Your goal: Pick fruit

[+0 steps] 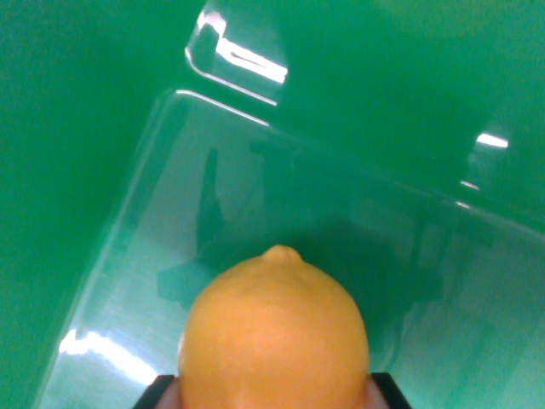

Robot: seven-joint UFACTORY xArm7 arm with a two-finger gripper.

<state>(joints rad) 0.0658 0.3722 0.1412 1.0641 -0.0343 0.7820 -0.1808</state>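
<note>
Clearly, the lemon (274,336) sits clamped between the dark jaws, above a clear plastic tray (153,204).

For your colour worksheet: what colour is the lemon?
Yellow-orange; the lemon shows in the wrist view, the only one.

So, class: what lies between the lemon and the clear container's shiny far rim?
Nothing: in the wrist view only bare clear container floor stretches from the lemon to that rim.
</note>
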